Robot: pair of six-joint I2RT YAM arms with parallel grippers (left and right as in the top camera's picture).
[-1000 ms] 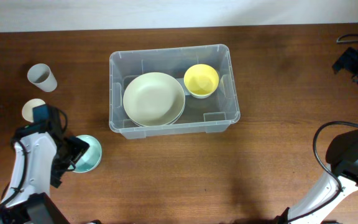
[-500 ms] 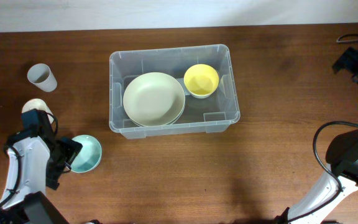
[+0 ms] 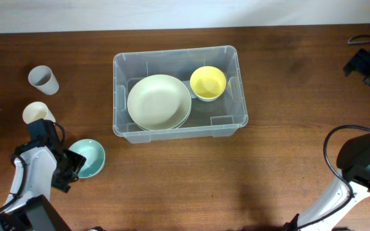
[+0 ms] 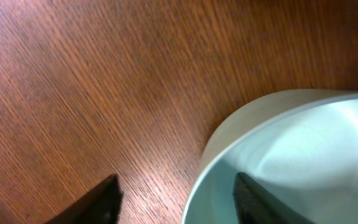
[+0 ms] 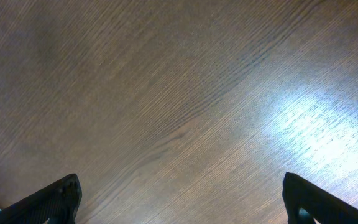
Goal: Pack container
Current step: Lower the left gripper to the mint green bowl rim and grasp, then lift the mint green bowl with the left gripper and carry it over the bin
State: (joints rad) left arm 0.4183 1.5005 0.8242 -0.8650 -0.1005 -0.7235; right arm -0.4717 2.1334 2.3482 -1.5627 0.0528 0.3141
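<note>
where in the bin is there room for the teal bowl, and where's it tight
Free: the front-right corner of the container, bordered by the yellow bowl, the pale green plates and the walls. Crowded: its left half, filled by the plates.

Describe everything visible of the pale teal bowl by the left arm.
The teal bowl is small, round and shallow, glossy like plastic or glazed ware, pale aqua inside with a greyer outer wall. Empty, it stands upright on the wooden table, outside the container, below and left of it in the overhead view. The left gripper straddles its rim, one finger inside, the other outside over the wood with a gap showing, so it is not clamped.
</note>
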